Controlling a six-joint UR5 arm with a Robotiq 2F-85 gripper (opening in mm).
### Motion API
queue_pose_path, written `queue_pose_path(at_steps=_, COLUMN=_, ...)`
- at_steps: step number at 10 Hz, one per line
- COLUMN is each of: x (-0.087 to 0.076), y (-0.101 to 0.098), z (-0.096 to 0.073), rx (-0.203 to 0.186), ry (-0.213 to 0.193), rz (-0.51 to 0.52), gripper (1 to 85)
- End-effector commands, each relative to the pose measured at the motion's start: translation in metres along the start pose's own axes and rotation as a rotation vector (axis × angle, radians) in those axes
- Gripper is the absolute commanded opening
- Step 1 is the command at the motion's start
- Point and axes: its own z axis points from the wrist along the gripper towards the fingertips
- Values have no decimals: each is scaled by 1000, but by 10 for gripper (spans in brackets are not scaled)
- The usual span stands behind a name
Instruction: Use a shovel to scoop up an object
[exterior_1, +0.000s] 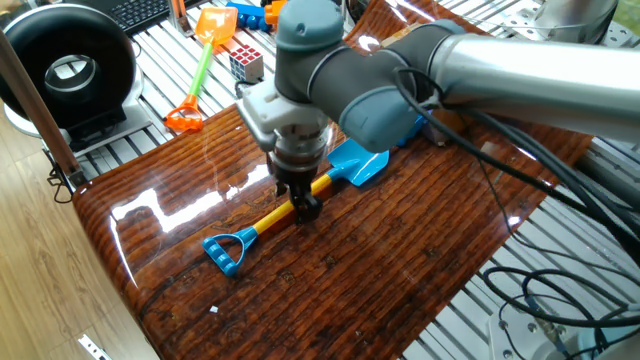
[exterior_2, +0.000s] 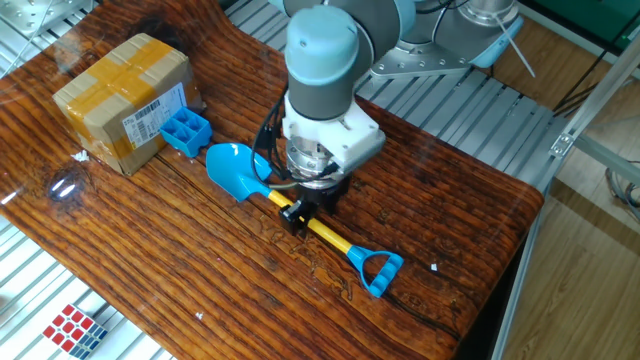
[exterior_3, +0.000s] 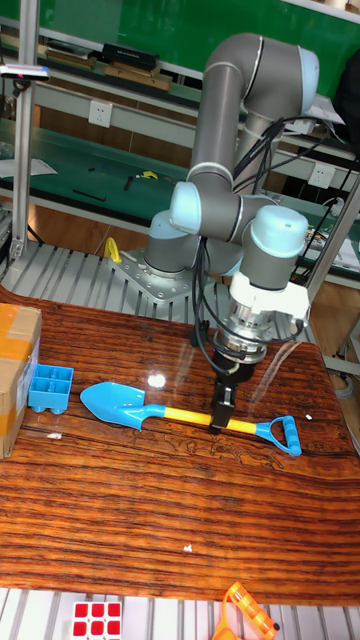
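Shovel (exterior_3: 160, 411) lies on table (exterior_3: 150, 520), claw (exterior_3: 222, 418) open around its yellow shaft.

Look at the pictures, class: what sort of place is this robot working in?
Probably a robotics lab or workshop. The arm's base is bolted to an aluminium-slat bench, a wooden board serves as the work surface, toy props like the blue shovel lie about, and loose cables hang beside the bench.
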Motion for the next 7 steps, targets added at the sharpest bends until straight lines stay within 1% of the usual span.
queue_pose_path(at_steps=1, x=2, y=5, z=5, rx=-11, ry=36, rz=-5, gripper=620)
queue_pose_path(at_steps=4, x=8, y=6, z=6, rx=-12, ry=60, rz=-15, gripper=617)
queue_pose_path(at_steps=7, x=5, y=7, z=8, rx=-15, ry=67, rz=-11, gripper=610)
